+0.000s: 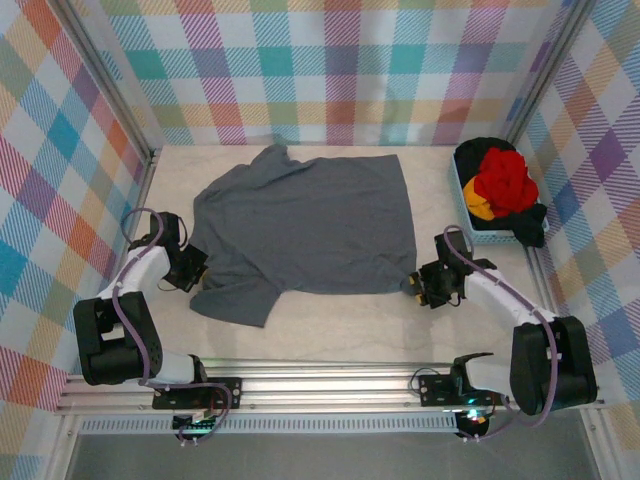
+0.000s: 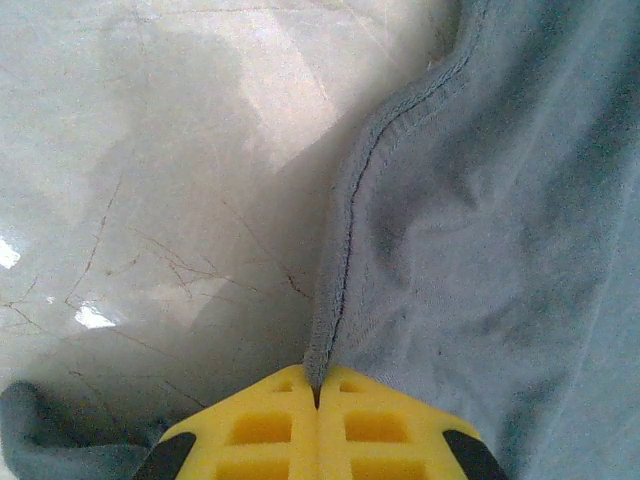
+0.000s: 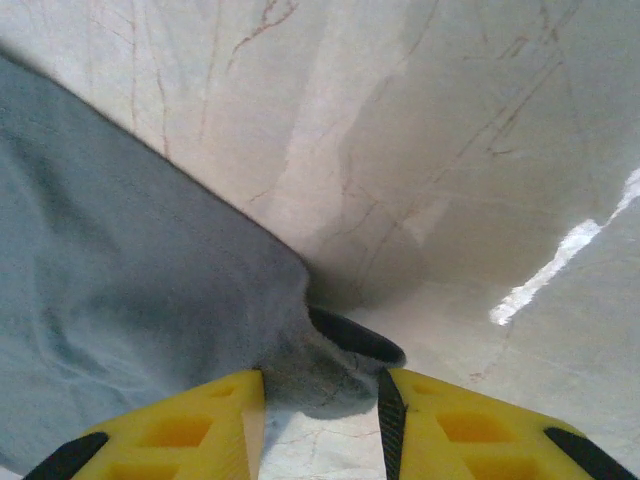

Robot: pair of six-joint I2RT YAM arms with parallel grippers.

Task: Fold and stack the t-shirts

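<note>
The large dark slate grey t-shirt point(image 1: 310, 220) lies spread flat in the middle of the table. My left gripper point(image 1: 200, 268) is at its near-left sleeve. In the left wrist view this gripper point(image 2: 318, 385) is shut on the stitched hem of the grey t-shirt point(image 2: 480, 220). My right gripper point(image 1: 412, 285) is at the shirt's near-right corner. In the right wrist view its yellow fingers point(image 3: 322, 400) stand apart, with the bunched corner of the grey t-shirt point(image 3: 120, 260) lying between them on the table. The red point(image 1: 503, 180), orange-yellow point(image 1: 482, 208) and black point(image 1: 530, 222) t-shirts sit piled at the right.
A light blue basket point(image 1: 466, 205) at the far right holds the piled shirts. Checked walls close the table on three sides. A metal rail point(image 1: 320, 385) runs along the near edge. Bare marble tabletop point(image 1: 340, 325) lies in front of the shirt.
</note>
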